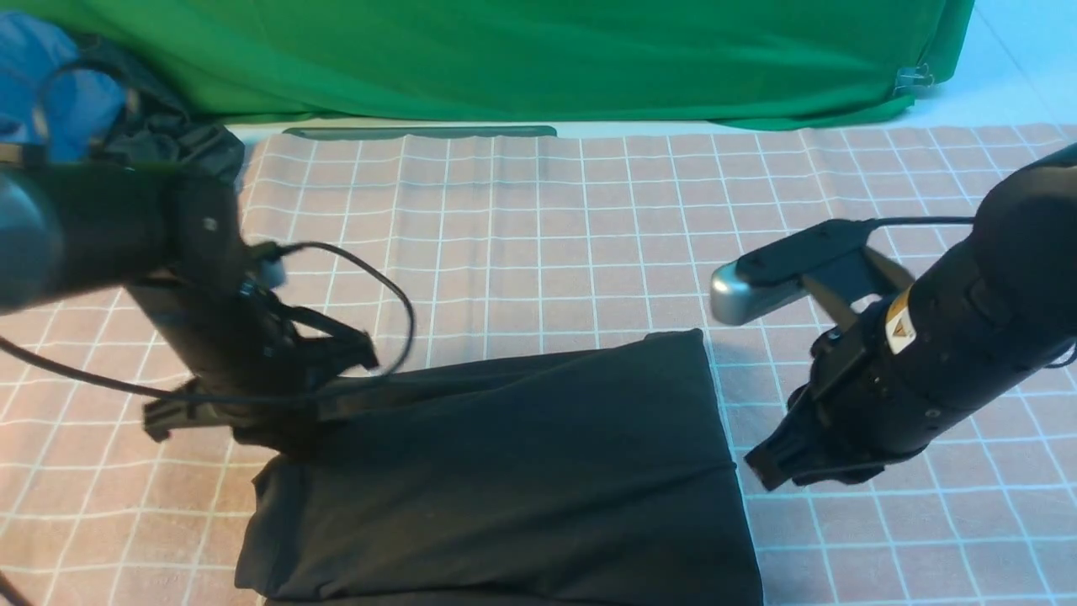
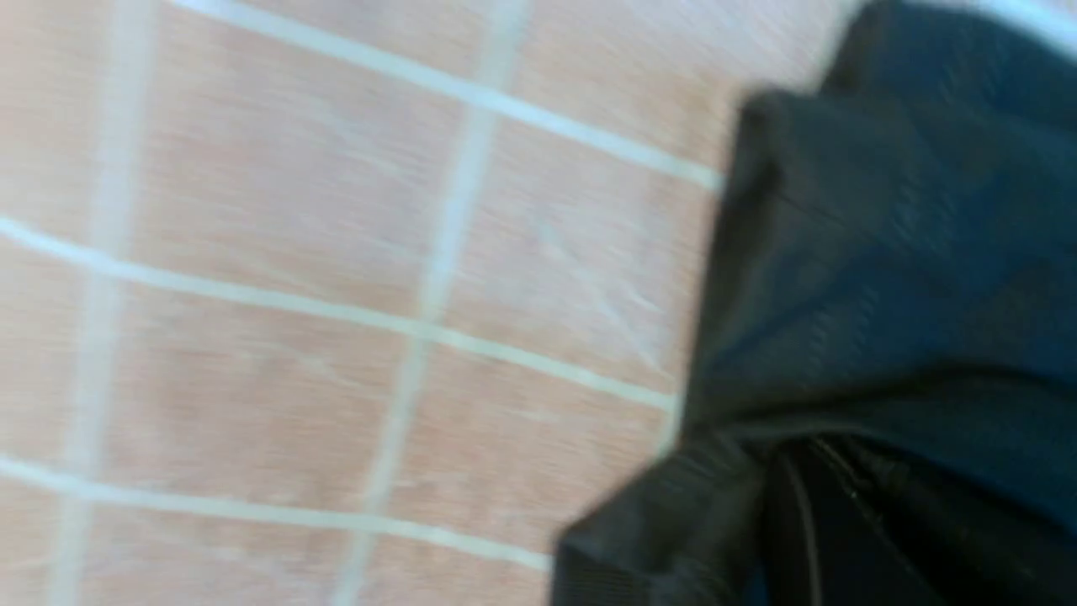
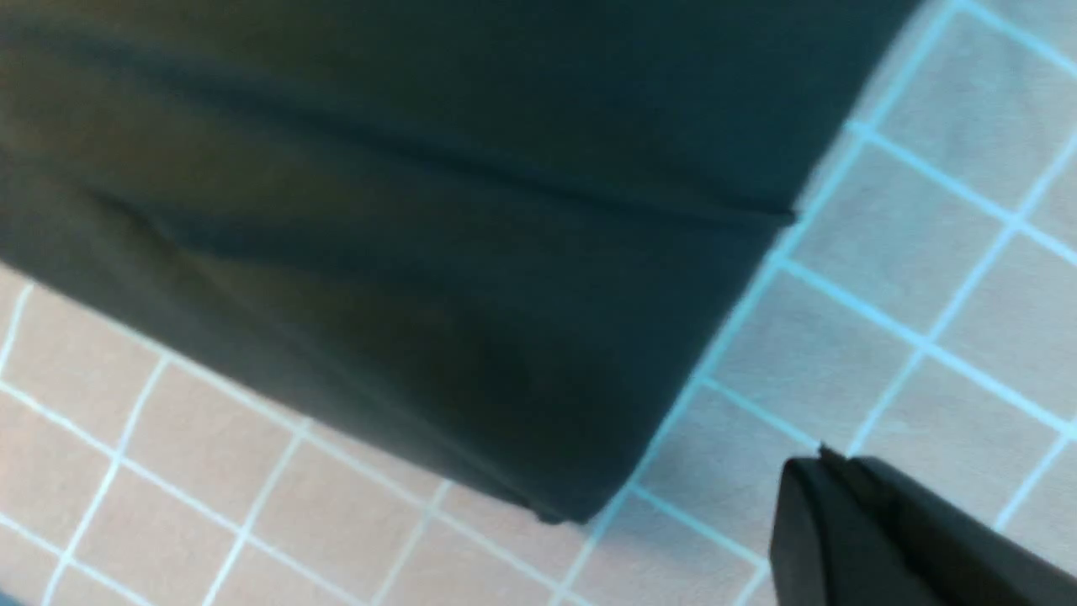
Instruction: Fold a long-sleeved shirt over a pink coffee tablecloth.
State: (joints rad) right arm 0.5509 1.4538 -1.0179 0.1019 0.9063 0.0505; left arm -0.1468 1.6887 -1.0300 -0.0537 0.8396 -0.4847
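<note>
The long-sleeved shirt [image 1: 522, 471] lies as a compact folded block on the pink coffee tablecloth [image 1: 538, 227], so most folding looks done. My left gripper [image 1: 290, 421] is clamped, seemingly on its left edge; my right gripper [image 1: 770, 463], closed and empty, hangs just beside it.

Both arms are matte black. The left arm [image 1: 126, 227], at the frame's left, trails a looping black cable [image 1: 379, 286]. The right arm [image 1: 951, 337], at the frame's right, carries a yellow-and-white warning label [image 1: 899, 324] and a silver-ended camera housing [image 1: 753, 290].
</note>
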